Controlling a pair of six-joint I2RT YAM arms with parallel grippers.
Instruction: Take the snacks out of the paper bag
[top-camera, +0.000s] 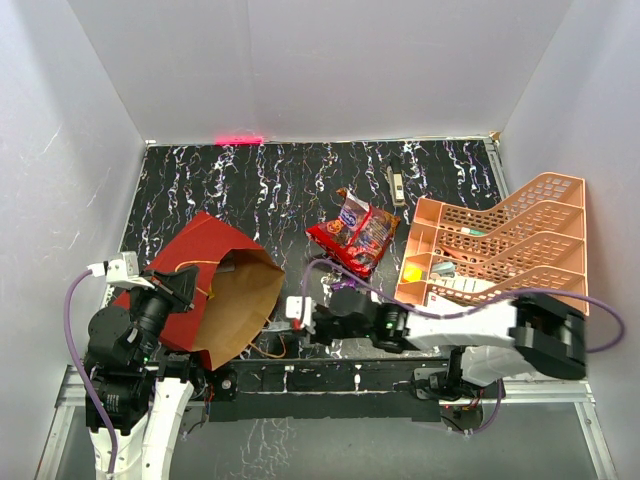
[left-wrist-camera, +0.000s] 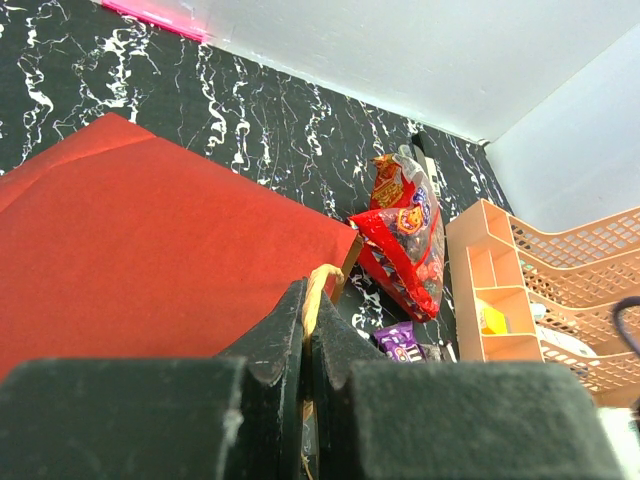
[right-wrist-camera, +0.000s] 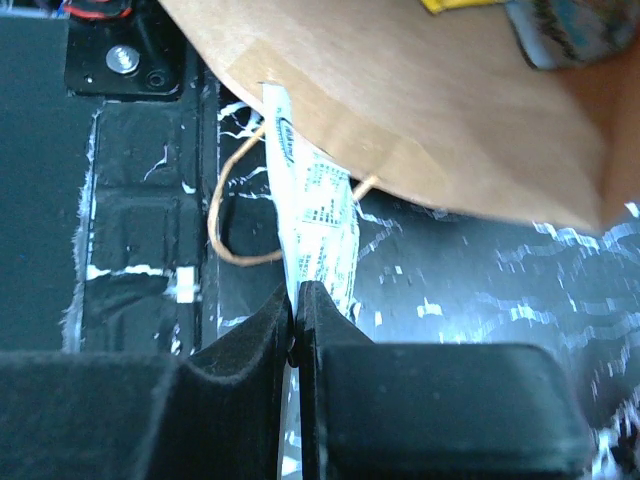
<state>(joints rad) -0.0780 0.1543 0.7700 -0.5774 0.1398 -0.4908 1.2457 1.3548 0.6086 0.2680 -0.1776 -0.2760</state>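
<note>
Left gripper (left-wrist-camera: 305, 300) – jaws pinching the paper bag's (left-wrist-camera: 150, 250) cord handle (left-wrist-camera: 320, 285). Right gripper (right-wrist-camera: 297, 300) – jaws clamping a white printed packet (right-wrist-camera: 322, 215) at the bag's 4 o'clock.

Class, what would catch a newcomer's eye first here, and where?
The big red paper bag lies open at the left of the table, the left pincer shut on its cord handle. At its mouth the right pincer pinches a white packet; a red chip bag lies mid-table.

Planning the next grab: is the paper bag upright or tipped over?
Tipped: the paper bag lies red side up, open brown mouth facing sideways.
</note>
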